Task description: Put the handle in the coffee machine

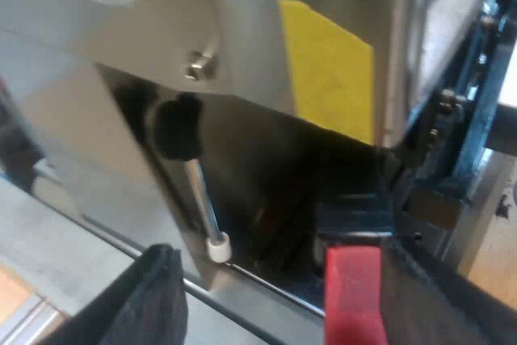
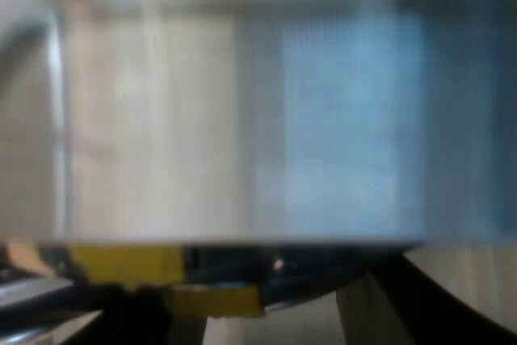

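The handle (image 1: 352, 288) sits in the coffee machine (image 1: 266, 30) front, red end poking out. My left gripper (image 1: 295, 296) is wide open around it, holding nothing. It looks nearly done; the gripper must back away. My right gripper (image 2: 283, 313) is close against the coffee machine.

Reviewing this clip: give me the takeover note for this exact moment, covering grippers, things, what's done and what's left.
Left gripper: open, one finger on each side of the handle, not pinching it.
Right gripper: close against the coffee machine.
Handle: red end points out from under the machine's front, near the steam wand.
Done: handle is at the machine's front.
Left: I cannot tell if it is locked; check, probably twist home, then back off.
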You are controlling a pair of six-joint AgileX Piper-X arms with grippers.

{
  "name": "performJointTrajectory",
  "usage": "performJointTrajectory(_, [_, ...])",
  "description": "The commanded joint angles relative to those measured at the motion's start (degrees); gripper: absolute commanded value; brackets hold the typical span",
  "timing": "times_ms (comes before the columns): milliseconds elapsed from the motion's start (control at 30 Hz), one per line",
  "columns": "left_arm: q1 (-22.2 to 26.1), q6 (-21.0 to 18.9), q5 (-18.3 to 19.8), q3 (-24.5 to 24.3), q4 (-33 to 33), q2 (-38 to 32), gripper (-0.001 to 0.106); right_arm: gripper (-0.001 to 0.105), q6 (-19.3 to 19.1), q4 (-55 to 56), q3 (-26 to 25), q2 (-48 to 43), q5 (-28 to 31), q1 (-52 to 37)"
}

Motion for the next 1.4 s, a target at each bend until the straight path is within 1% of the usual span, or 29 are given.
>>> performJointTrajectory(33, [0.39, 0.14, -1.03, -3.6, 3.24, -0.23, 0.04, 0.04, 0.13, -5.57, -1.18, -2.18, 1.35, -0.15])
performJointTrajectory(67, [0.22, 0.14, -4.76, -5.15, 4.7, -0.23, 0.022, 0.04, 0.13, -5.57, -1.18, -2.18, 1.35, -0.15])
performJointTrajectory(100, [0.03, 0.14, -6.79, -5.58, 5.02, -0.23, 0.015, 0.04, 0.13, -5.57, -1.18, -2.18, 1.35, -0.15])
performJointTrajectory(133, [-0.32, 0.14, -10.49, -6.67, 5.16, -0.23, 0.001, 0.04, 0.13, -5.57, -1.18, -2.18, 1.35, -0.15])
performJointTrajectory(167, [-0.42, -0.03, -13.59, -7.62, 5.28, 0.08, 0.001, 0.04, 0.13, -5.57, -1.18, -2.18, 1.35, -0.15])
performJointTrajectory(200, [-0.44, -0.18, -14.71, -8.14, 5.4, 0.19, 0.001, 0.04, 0.13, -5.57, -1.18, -2.18, 1.35, -0.15])
performJointTrajectory(267, [-1.18, -0.98, -19.71, -9.85, 5.88, 1.55, 0.001, 0.04, 0.13, -5.57, -1.18, -2.18, 1.35, -0.15])
performJointTrajectory(367, [-2.84, -0.81, -23.35, -12.25, 8.18, 5.05, 0.001, 0.04, 0.13, -5.57, -1.18, -2.18, 1.35, -0.15])
performJointTrajectory(533, [-6.6, -0.82, -26.74, -16.44, 13.03, 11.71, 0.001, 0.04, 0.13, -5.57, -1.18, -2.18, 1.35, -0.15])
performJointTrajectory(633, [-8.71, -0.82, -28.89, -18.22, 13.44, 14.57, 0.001, 0.04, 0.13, -5.57, -1.18, -2.18, 1.35, -0.15])
performJointTrajectory(767, [-10.5, -0.82, -30.89, -18.52, 14.41, 16.86, 0.001, 0.04, 0.13, -5.57, -1.18, -2.18, 1.35, -0.15])
performJointTrajectory(833, [-10.94, -0.82, -30.88, -18.52, 15.89, 17.1, 0.001, 0.04, 0.13, -5.57, -1.18, -2.18, 1.35, -0.15])
performJointTrajectory(967, [-12.1, 2.96, -31.03, -18.42, 21.2, 16.63, 0.001, 0.04, 0.13, -5.57, -1.18, -2.18, 1.35, -0.15])
performJointTrajectory(1133, [-12.99, 3.24, -31.03, -18.42, 24.44, 15.91, 0.001, 0.04, 0.13, -5.57, -1.18, -2.18, 1.35, -0.15])
performJointTrajectory(1200, [-13.1, 3.24, -30.46, -18.42, 25.14, 15.48, 0.001, 0.04, 0.13, -5.57, -1.18, -2.18, 1.35, -0.15])
performJointTrajectory(1233, [-13.09, 3.12, -29.56, -18.42, 25.52, 15.17, 0.001, 0.04, 0.13, -5.57, -1.18, -2.18, 1.35, -0.15])
performJointTrajectory(1400, [-13.09, 0.48, -26.08, -17.56, 25.99, 12.75, 0.001, 0.04, 0.13, -5.57, -1.18, -2.18, 1.35, -0.15])
